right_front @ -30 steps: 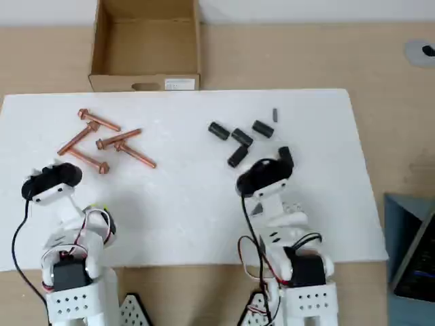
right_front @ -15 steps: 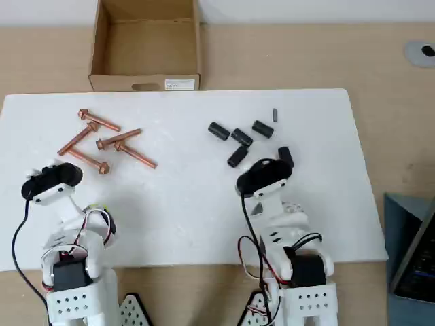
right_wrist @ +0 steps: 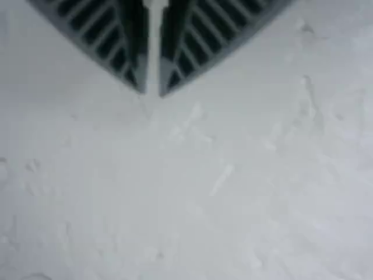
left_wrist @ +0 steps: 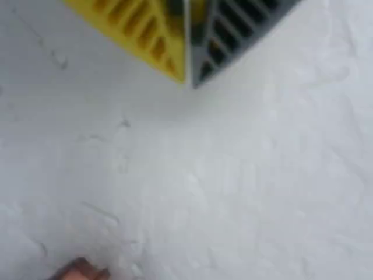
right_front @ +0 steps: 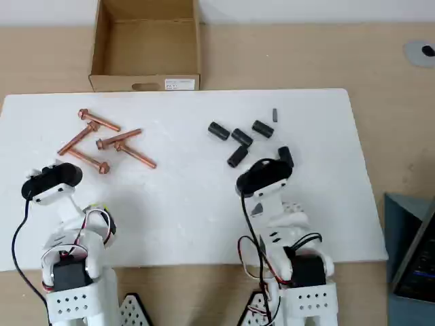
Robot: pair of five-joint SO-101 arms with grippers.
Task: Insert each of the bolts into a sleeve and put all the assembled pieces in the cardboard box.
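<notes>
Hovering over white mat (right_front: 190,204), left claw (left_wrist: 187,79) pressed together; right claw (right_wrist: 151,90) likewise together.

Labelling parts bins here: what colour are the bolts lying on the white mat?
Copper-orange. The bolts show best in the high view.

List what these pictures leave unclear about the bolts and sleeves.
Left wrist view: likely a bolt, cut off by the edge and blurred.
High view: one sleeve, partly hidden behind an arm.
High view: a small grey piece, too small to identify.
</notes>
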